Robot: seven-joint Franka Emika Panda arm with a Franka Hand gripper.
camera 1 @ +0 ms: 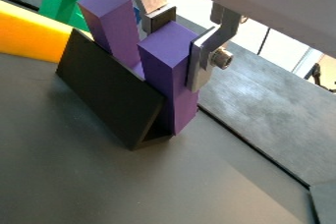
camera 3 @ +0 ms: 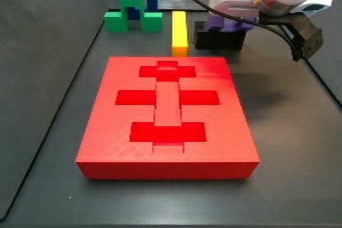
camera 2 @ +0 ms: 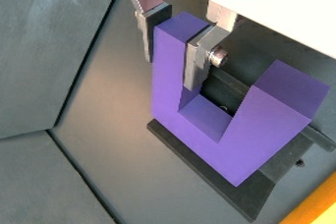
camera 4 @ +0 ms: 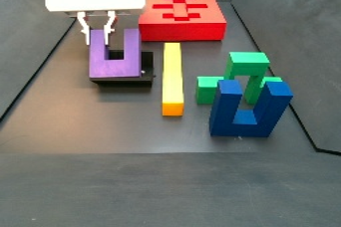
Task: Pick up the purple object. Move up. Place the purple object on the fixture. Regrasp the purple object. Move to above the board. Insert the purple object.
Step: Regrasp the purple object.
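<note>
— On the fixture, what sits there?
— The purple object, prongs up, leaning on the back wall. The pincer straddles one prong, plates on both faces, apparently clamped.
— Which step?
— The regrasp, I judge.
— Next?
— Lift straight up, clear the yellow bar, then carry it above the board.

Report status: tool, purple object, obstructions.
Tool astride one prong of purple object, closure unclear. Object seated on fixture. Yellow bar alongside, not obstructing.
</note>
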